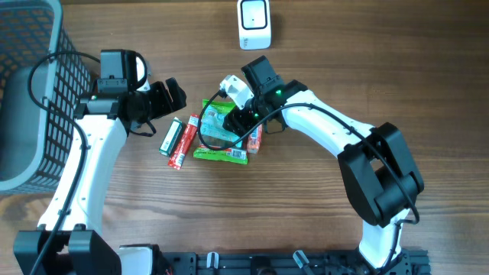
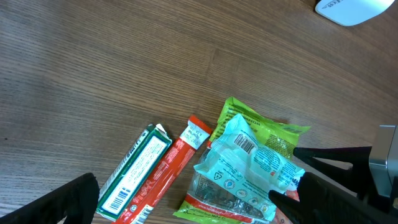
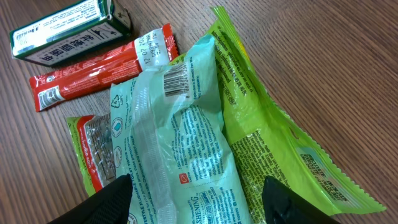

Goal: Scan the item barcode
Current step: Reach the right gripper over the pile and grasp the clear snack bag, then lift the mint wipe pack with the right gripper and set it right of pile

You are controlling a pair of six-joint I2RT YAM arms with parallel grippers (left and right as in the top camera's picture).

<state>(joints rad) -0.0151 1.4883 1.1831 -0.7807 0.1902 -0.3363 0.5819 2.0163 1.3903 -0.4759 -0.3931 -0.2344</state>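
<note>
On my worktop [image 1: 344, 61] the pouches [image 1: 218, 126] overlap; the box [image 1: 170, 137] lies at their nine o'clock, the scanner [image 1: 254, 24] at twelve.

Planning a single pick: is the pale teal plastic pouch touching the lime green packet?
Touching: right wrist view shows the pale teal pouch overlapping the lime green packet.
</note>
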